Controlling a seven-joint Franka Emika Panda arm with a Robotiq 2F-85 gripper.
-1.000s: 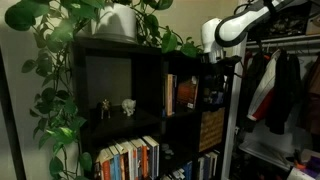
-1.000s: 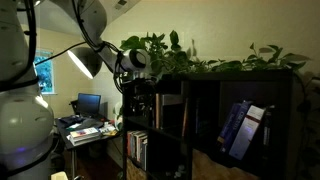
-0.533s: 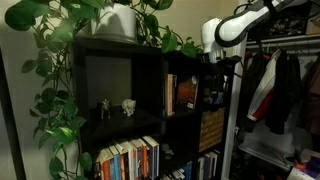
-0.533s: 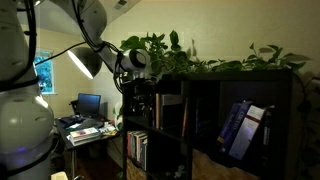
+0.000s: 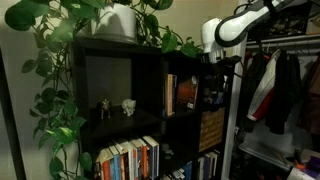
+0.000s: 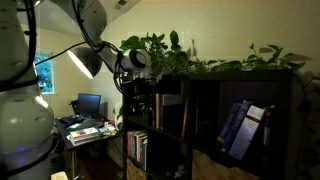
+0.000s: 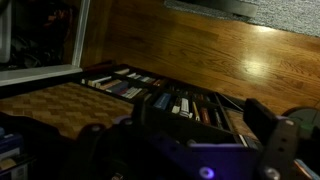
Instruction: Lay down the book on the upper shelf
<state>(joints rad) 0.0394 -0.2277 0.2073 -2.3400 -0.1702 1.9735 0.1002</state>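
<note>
White robot arm [image 6: 88, 18] reaches from the left foreground to a dark bookcase [image 6: 189, 120]. Gripper [image 6: 138, 88] sits at the case's left end, in shadow; jaws unreadable. Leafy plant [image 6: 175, 55] sprawls along the top. Blue books [image 6: 238, 128] lean in a right compartment. Upright books [image 6: 138, 148] stand lower left. Monitor [image 6: 89, 103] on a cluttered desk [image 6: 85, 130] behind.

I read the bookcase [image 5: 78, 90] as dark wood, matt, with barely any shine. The arm [image 5: 235, 22] wore a white plastic shell, smooth and glossy. Beside it the clothes [image 5: 275, 85] hung soft, plain cloth. The basket [image 5: 211, 128] looked woven and rough. In my wrist view the wooden boards [image 7: 200, 55] were varnished, with glare across them. The book [image 5: 171, 95] showed an orange-red cover, too small for me to judge its finish.
</note>
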